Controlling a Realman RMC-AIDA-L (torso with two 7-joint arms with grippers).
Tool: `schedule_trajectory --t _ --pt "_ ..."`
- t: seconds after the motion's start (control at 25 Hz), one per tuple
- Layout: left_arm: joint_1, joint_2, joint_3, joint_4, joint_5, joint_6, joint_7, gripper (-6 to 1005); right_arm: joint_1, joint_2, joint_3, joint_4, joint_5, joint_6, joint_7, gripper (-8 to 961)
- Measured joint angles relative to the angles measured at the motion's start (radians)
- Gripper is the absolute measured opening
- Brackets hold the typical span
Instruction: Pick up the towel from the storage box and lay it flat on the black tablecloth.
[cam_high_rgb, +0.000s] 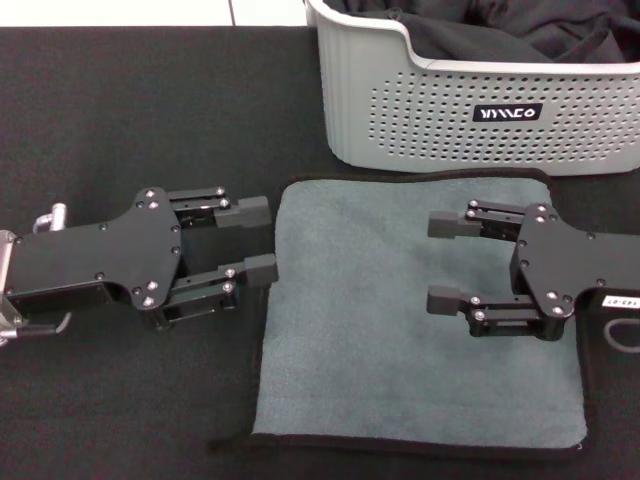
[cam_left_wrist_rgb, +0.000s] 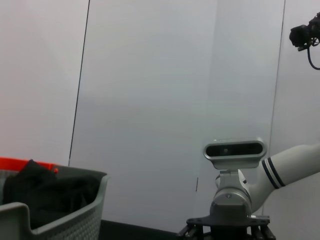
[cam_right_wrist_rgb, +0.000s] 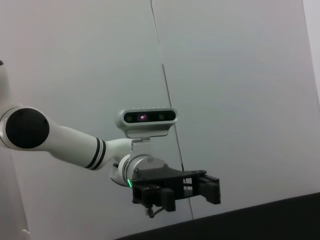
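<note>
The towel lies spread flat, grey-teal face up with a black stitched border, on the black tablecloth in front of the storage box. My left gripper hovers open just off the towel's left edge, fingers pointing right, nothing between them. Over the towel's right part, my right gripper is open too, fingers pointing left and empty. In the right wrist view the left gripper shows from afar. The left wrist view catches the storage box.
Black garments fill the storage box at the back right. Something red shows behind the box in the left wrist view. A white wall stands behind the table. A white cable loop lies at the right edge.
</note>
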Motion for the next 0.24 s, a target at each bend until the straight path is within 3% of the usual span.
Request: schedule_trajectory --t 0.24 --pt "0.003 -0.003 -0.008 -0.001 -0.002 -0.001 -0.005 532 -0.016 -0.004 0.033 -0.006 0.002 0.010 0.006 751"
